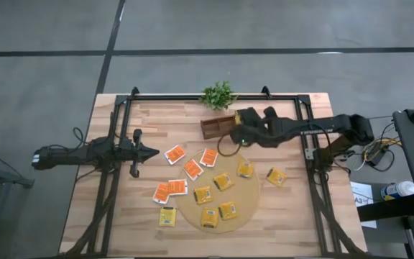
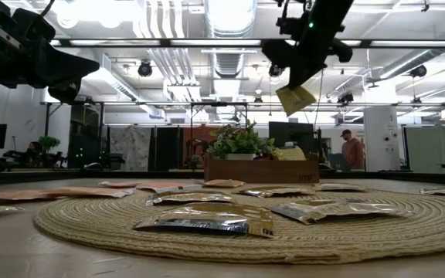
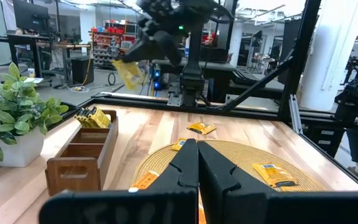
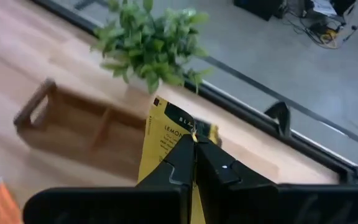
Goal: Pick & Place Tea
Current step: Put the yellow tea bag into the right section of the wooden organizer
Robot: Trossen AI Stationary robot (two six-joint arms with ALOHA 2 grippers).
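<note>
While the right gripper (image 4: 194, 144) is clamping a yellow tea packet (image 4: 166, 134) above the wooden box (image 1: 218, 127), one's already inside and plenty are sitting on the mat (image 1: 254, 198); left gripper (image 1: 146, 152) is idling shut.

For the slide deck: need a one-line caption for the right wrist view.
Right gripper carries a yellow tea packet above the wooden box, beside the green plant.

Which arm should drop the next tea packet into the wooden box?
The right. Its gripper is shut on a yellow tea packet held above the wooden box by the plant. The left gripper is shut on nothing, at the table's left side.
</note>
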